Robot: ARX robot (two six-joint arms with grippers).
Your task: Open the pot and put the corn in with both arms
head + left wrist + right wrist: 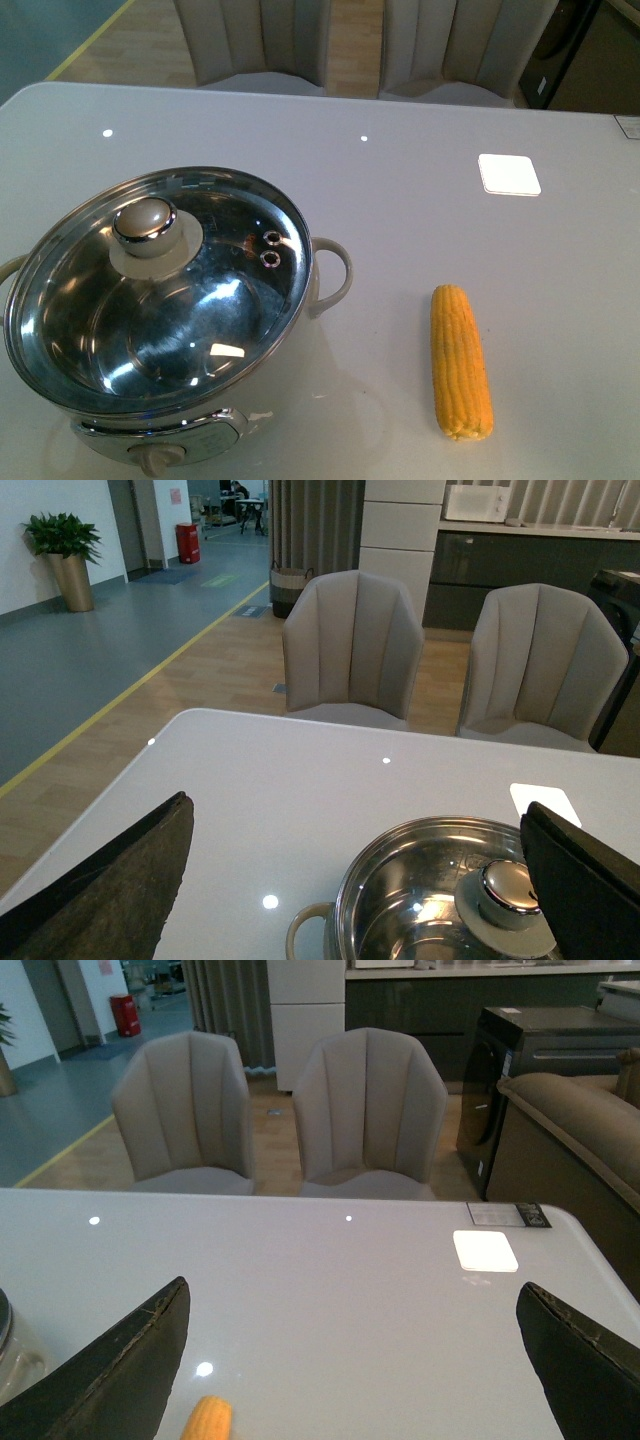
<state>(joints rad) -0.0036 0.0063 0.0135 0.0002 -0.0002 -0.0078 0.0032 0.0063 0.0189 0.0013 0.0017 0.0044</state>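
Pot [332, 276] at front-left of table [420, 150], glass lid [190, 320] on it, only bare steel bowl showing through. Corn [460, 362] flat on table right of pot (apart, not touching). Left gripper [355, 805] and right gripper [352, 1286] spread wide, holding nothing.

Left hand [357, 808] and right hand [354, 1286] gape wide.
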